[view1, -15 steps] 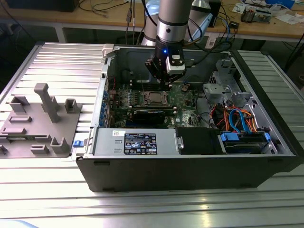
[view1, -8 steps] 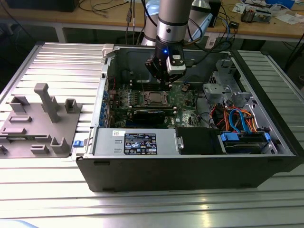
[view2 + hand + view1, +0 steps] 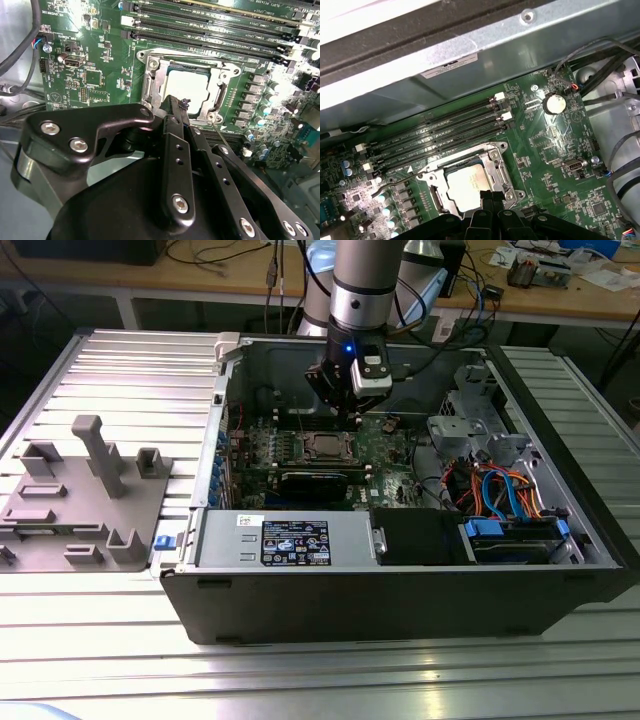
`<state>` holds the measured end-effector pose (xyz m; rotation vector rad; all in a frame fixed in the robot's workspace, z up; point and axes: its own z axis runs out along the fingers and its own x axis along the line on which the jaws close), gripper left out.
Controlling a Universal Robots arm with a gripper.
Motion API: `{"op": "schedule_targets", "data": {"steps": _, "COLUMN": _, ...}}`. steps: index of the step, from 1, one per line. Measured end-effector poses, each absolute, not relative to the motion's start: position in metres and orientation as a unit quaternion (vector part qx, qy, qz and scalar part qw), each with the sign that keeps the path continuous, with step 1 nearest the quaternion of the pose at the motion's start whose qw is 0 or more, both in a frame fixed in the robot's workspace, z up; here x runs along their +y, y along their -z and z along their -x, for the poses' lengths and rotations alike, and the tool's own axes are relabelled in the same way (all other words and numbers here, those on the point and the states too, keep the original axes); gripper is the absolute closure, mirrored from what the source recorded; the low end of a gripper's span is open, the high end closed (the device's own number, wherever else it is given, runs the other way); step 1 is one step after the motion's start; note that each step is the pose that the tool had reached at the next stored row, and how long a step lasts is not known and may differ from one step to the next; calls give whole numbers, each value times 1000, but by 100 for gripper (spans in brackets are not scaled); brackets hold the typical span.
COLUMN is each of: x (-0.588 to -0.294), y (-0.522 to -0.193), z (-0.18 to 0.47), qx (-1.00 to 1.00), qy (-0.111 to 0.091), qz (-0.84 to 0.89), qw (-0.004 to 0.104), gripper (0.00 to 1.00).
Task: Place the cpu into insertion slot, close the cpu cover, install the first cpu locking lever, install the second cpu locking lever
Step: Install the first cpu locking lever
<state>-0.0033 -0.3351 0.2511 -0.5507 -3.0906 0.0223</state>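
In the exterior view, grey fixture blocks (image 3: pixel 85 495) sit far left. Mid-frame, the cpu (image 3: pixel 325 446) rests in the insertion slot (image 3: pixel 325 460) with the cpu cover (image 3: pixel 156 82) seemingly down. The gripper (image 3: pixel 345 408) hovers just above, fingers pressed together, empty.

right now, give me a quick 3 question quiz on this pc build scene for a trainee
1. True or false: the cpu already lies in the insertion slot, with the cpu cover down around it.
2. Which is nearest the gripper? A) the blue cables B) the cpu cover C) the grey power supply box
3. Fill the gap: the board around the socket is ___ in colour.

Key: 1 true; 2 B, its tips sit at the cover's edge in both wrist views; 3 green.
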Motion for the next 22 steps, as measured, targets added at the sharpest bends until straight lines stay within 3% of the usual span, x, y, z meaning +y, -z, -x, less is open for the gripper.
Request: {"op": "schedule_targets", "data": {"steps": 22, "x": -335, "y": -251, "z": 3, "qx": -989, "qy": -7, "qz": 149, "qw": 1, "gripper": 89}}
